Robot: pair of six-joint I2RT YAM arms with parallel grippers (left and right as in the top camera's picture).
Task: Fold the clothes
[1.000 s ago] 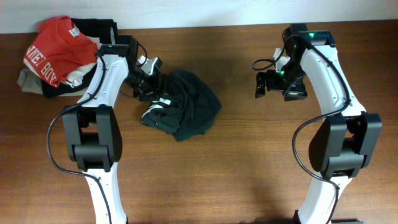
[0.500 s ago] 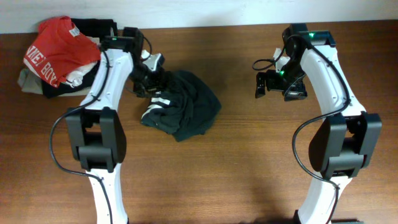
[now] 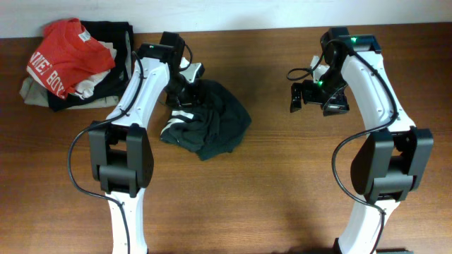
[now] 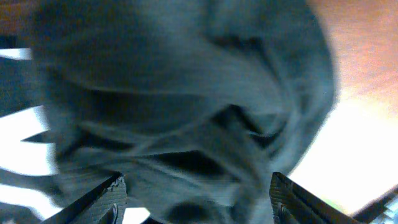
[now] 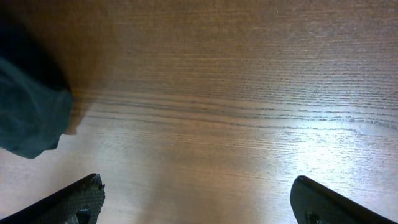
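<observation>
The crumpled T-shirt (image 3: 212, 121) lies left of centre on the table (image 3: 282, 197). Our left gripper (image 4: 198, 190), jaws partly open, sits at its far edge; our right gripper (image 5: 198, 194), fully open, hangs well apart. We should pinch a single layer at the hem.

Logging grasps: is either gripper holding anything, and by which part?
Nothing is held. The left gripper is open over the T-shirt; the right gripper is open above the table.
</observation>
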